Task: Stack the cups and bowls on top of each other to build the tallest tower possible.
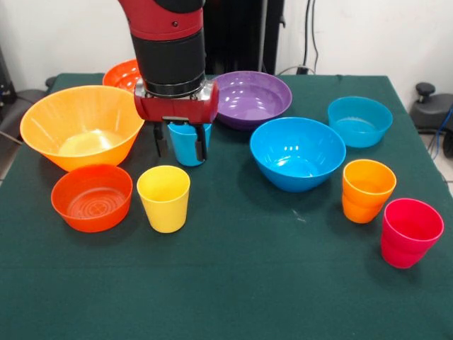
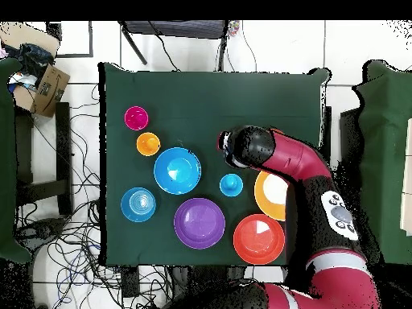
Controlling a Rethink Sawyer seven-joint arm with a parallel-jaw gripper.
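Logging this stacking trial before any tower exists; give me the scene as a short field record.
gripper: fingers open in the air in front of the blue cup, holding nothing
blue cup: upright on the green table
yellow cup: upright, in front of the blue cup
orange cup: and red cup apart, at the picture's right
large blue bowl: centre right
purple bowl: behind it
tower: none, everything single

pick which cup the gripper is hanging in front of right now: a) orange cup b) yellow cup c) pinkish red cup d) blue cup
d: in the front view the gripper hangs in the air in front of the blue cup, while the yellow cup, orange cup and pinkish red cup stand apart from it on the table.
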